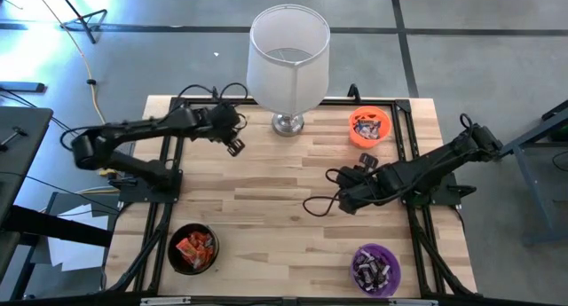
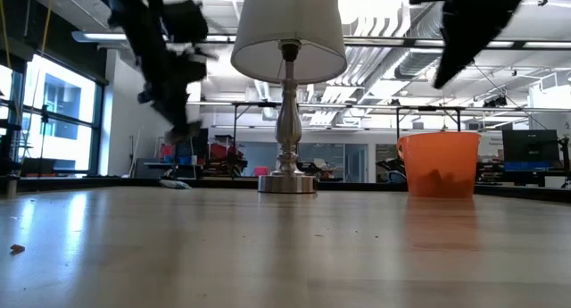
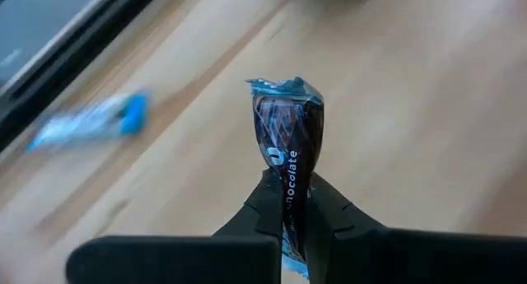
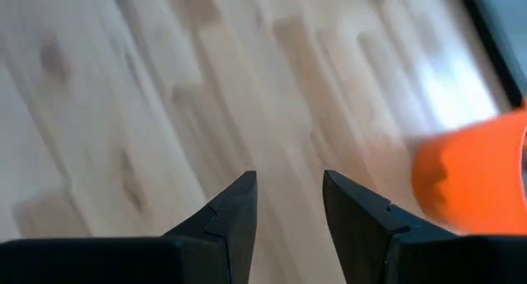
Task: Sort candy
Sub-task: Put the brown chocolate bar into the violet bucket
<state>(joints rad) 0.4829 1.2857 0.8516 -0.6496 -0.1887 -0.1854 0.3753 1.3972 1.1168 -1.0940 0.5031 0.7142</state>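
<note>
A dark brown candy bar point(image 3: 288, 144) with a blue crimped wrapper end is being pinched upright between the closed fingers point(image 3: 268, 206) of the left gripper point(image 1: 234, 146), which is being held above the wooden table point(image 1: 266, 208) near its far left part, just left of the lamp point(image 1: 287, 58). In the left wrist view, a second candy, a blurred silvery blue-white bar point(image 3: 90, 123), is being shown lying on the table near its dark edge rail, well apart from the held piece.

The right gripper point(image 1: 364, 161) is being held over the table's right half, just in front of the orange bowl point(image 1: 368, 127), with its two fingers point(image 4: 235, 214) standing apart at a moderate gap and nothing between them. Part of the orange bowl's wall is being caught at the edge of the right wrist view.

Sorted candy is being kept in three bowls: orange-red wrapped pieces point(image 1: 195, 247) in the black bowl point(image 1: 193, 249) at the near left, dark and silvery pieces point(image 1: 373, 269) in the purple bowl point(image 1: 376, 269) at the near right, and mixed wrappers point(image 1: 367, 124) in the orange bowl at the far right.

From table height, the lamp's base point(image 2: 287, 181) and the orange bowl point(image 2: 438, 163) are being seen standing on the table, with the left arm blurred above at the left and the right arm looming dark overhead at the right.
</note>
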